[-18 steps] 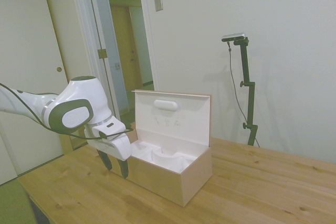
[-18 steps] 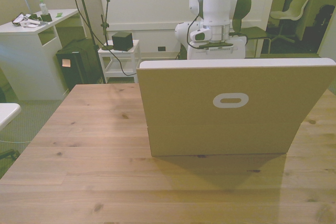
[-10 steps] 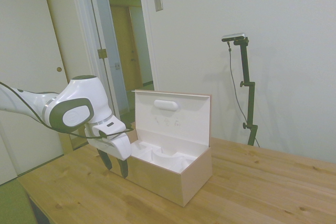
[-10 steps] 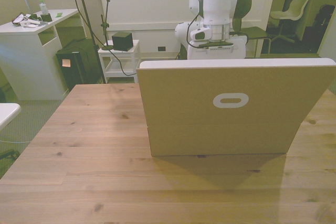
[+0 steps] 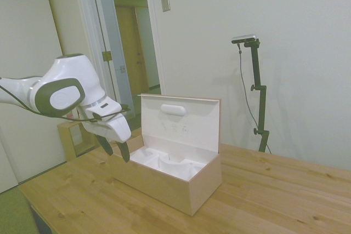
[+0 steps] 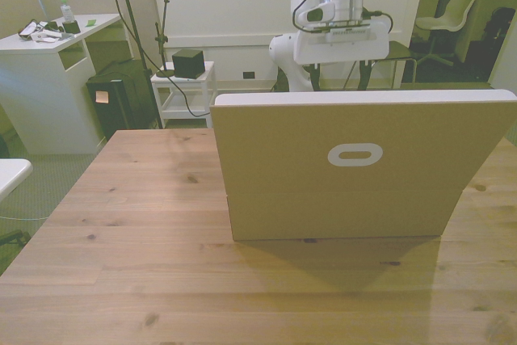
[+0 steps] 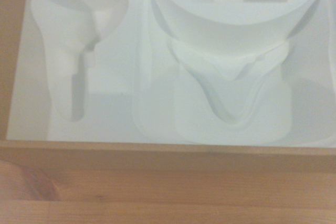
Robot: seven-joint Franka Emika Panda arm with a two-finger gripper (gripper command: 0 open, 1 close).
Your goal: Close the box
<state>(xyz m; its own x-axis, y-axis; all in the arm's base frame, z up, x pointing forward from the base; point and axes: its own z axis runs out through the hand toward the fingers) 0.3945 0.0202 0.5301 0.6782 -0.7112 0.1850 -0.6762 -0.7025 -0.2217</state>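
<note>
1. I take this for a lab set up in an ordinary room: plain walls, a panelled door (image 5: pixel 27 69) and an open doorway (image 5: pixel 134 47) beside the wooden worktop (image 6: pixel 121 224).
2. Behind it I see a white desk (image 6: pixel 48 46), a small trolley (image 6: pixel 184 90) and an office chair (image 6: pixel 452 14).

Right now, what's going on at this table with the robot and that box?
A white Franka arm is working on closing the box, which sits open on the wooden table. Its lid stands upright, showing the white moulded insert inside. The gripper hangs empty, fingers wide apart, above the box's open end, on the side away from the hinge, touching nothing. The lid has not been pushed yet.
</note>
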